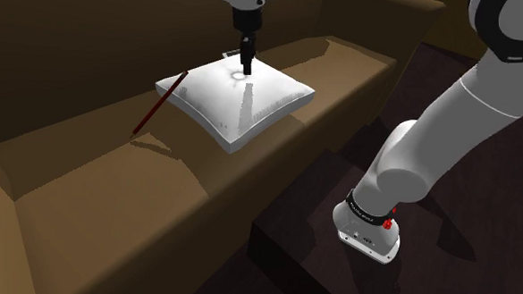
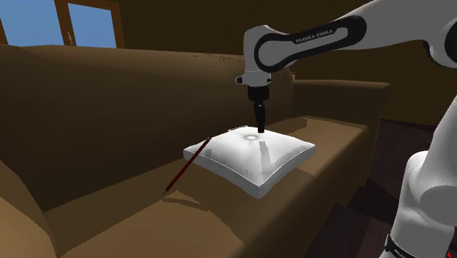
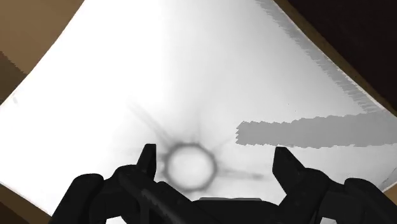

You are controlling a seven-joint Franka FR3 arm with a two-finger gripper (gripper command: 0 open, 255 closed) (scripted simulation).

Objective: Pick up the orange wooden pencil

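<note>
A thin dark red pencil (image 1: 160, 103) (image 2: 187, 166) leans slantwise, its upper end on the edge of a white pillow (image 1: 249, 106) (image 2: 264, 161) (image 3: 191, 76) and its lower end on the brown sofa seat (image 1: 118, 200). My black gripper (image 1: 246, 69) (image 2: 258, 130) (image 3: 216, 156) points straight down just above the pillow's top, near its middle. In the wrist view its fingers stand apart with nothing between them, over a faint dark ring on the pillow. In the shoulder view the pencil lies to the gripper's left, past the pillow's corner.
The sofa's backrest (image 2: 132, 95) rises close behind the pillow, and an armrest (image 2: 344, 91) closes the far end. A window (image 2: 80, 22) shows above the backrest. The arm's base (image 1: 379, 227) and dark stand sit at the shoulder view's lower right.
</note>
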